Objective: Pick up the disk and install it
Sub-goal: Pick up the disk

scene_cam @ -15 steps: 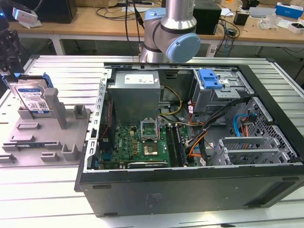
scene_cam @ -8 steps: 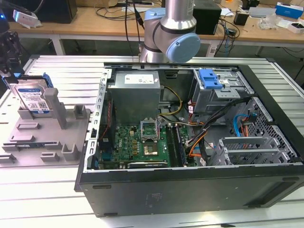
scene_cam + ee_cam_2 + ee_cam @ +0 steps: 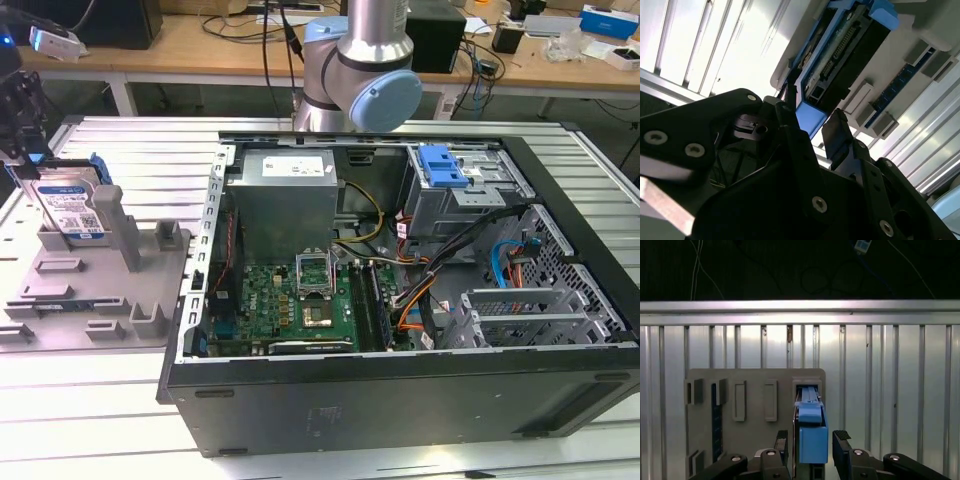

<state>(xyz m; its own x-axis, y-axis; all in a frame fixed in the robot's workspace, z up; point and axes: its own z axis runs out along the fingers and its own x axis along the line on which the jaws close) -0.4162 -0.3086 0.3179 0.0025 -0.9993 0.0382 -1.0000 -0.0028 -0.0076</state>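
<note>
Disk (image 3: 72, 208) stands on edge in a slot of the grey holder (image 3: 100, 290), at the exterior view's left, label facing the camera, blue rail around its edges. In the first wrist view the disk (image 3: 812, 437) shows edge-on, blue rail end toward the camera, seated in the holder (image 3: 755, 390).

Gripper (image 3: 28, 140) hangs at the disk's upper corner. In both wrist views the gripper (image 3: 812, 445) (image 3: 812, 117) straddles the rail end with its jaws apart. One finger (image 3: 841, 452) has a clear gap to the rail. The other sits just beside it; cannot tell if it touches. Not clamped, and the disk is not lifted.

A tall grey post (image 3: 115, 225) of the holder stands just beside the disk on the exterior view's right. Lower blocks lie nearer the camera. Above the disk there is open room apart from the gripper.

The holder lies on the ribbed metal table (image 3: 90, 400), its edge near the open case (image 3: 400, 400). The disk is well apart from the grey cage (image 3: 450, 205), which sits in the case's far corner toward the exterior view's right, blue latch (image 3: 443, 165) on top. Cables (image 3: 420, 270) crowd the space just below the cage. The arm (image 3: 360, 70) stands behind the case.
</note>
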